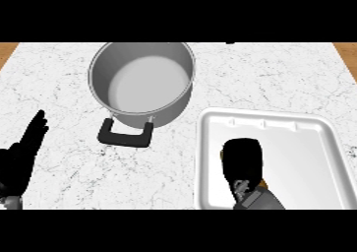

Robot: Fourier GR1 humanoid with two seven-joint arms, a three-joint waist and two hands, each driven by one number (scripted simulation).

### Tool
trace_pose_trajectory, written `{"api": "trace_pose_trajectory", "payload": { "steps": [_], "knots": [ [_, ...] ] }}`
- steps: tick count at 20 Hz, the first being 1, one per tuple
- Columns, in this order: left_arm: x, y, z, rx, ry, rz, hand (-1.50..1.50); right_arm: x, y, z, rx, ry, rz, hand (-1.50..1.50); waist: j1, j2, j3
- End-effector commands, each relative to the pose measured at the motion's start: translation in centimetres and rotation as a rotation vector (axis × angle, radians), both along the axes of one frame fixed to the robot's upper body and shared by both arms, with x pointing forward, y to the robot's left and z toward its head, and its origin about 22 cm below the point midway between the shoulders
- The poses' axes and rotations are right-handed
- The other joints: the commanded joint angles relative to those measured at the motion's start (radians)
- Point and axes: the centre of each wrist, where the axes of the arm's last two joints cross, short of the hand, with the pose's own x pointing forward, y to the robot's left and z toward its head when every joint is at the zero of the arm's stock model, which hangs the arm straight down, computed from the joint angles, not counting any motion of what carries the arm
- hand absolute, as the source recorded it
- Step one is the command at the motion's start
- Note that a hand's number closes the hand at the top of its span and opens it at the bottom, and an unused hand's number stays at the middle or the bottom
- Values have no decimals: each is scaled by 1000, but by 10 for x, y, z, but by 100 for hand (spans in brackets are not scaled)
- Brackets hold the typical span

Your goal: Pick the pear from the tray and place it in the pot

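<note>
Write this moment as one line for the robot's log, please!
right hand low over tray, pear barely visible | left hand open, resting at left edge | pot empty

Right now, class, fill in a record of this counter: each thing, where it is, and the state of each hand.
pot: top centre of counter, upright, nothing seen inside
handle: black, on the pot's near side
tray: white, right of pot, apart from it
pear: at the tray, nearly hidden by right hand; only a tan sliver shows
right hand: over tray, curled round pear
left hand: left edge, open, fingers up, resting
stage: pear not yet in pot
</note>
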Motion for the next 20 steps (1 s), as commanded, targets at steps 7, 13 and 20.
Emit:
{"api": "trace_pose_trajectory", "payload": {
  "steps": [7,13,20],
  "knots": [
    [16,-17,10,-1,-3,-59,0,-27,53,8,232,60,243,150,52,17,8],
    [26,-27,7,1,-16,-115,0,-38,83,36,485,2,468,150,116,31,6],
    [32,-23,8,3,-13,-93,0,-40,115,98,566,-426,512,150,107,8,2]
  ]
}}
